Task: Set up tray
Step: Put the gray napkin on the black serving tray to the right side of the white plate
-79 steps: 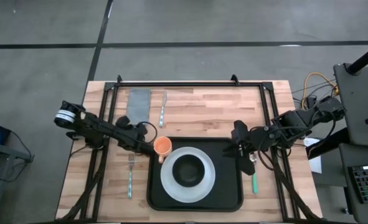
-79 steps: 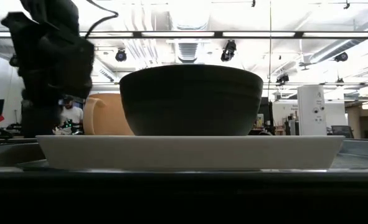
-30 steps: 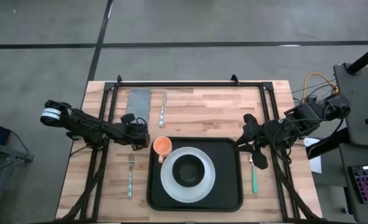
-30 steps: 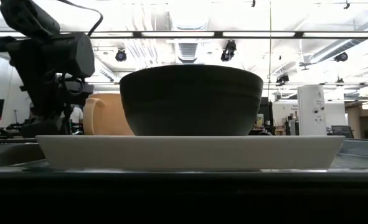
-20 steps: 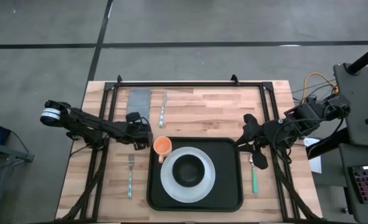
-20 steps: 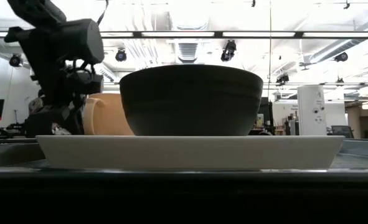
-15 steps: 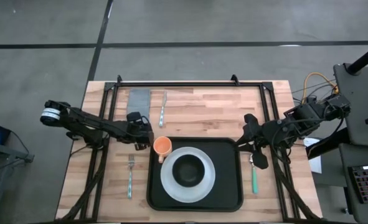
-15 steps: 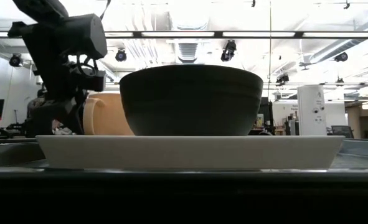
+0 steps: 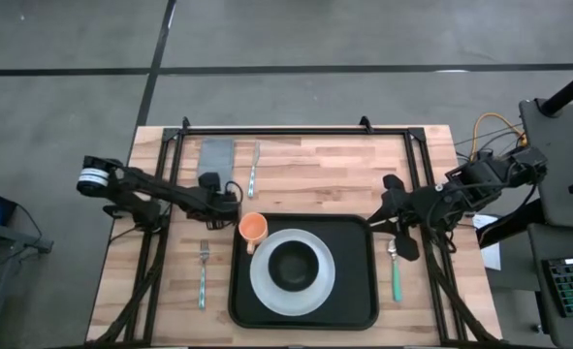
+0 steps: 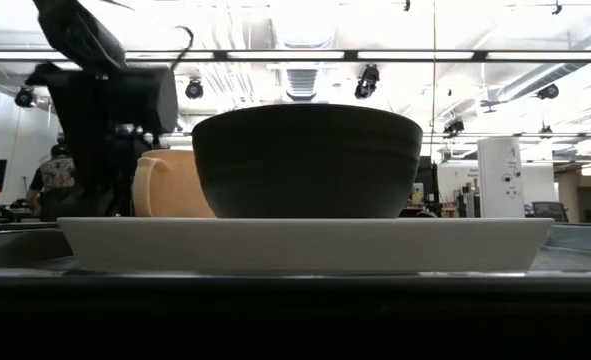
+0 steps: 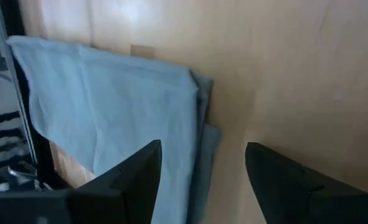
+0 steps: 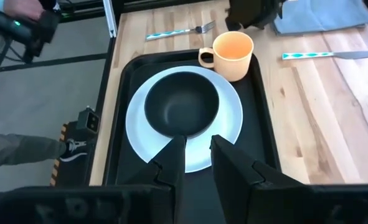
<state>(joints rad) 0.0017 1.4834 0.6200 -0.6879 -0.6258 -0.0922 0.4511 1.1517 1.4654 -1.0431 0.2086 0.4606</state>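
The black tray [image 9: 356, 291] holds a white plate [image 9: 259, 283] with a black bowl [image 9: 292, 264] on it, and an orange cup [image 9: 254, 229] stands in the tray's far left corner. A grey napkin [image 9: 215, 158] lies flat at the far left. My left gripper [image 9: 226, 194] is open at the napkin's near end; in the left wrist view its fingers straddle the folded edge of the napkin [image 11: 199, 124], and I cannot tell whether they touch it. My right gripper [image 9: 383, 218] hovers at the tray's right rim, with a narrow, empty gap between its fingers [image 12: 198, 158].
A knife [image 9: 253, 167] lies right of the napkin, a fork [image 9: 203, 273] left of the tray, and a green-handled spoon [image 9: 395, 273] right of it. Black frame rails [image 9: 296, 130] border the far edge and the sides. Bare wood [image 9: 334, 174] lies beyond the tray.
My left gripper has shifted a little toward the table's right, staying by the napkin's near end. The things on the table have not moved.
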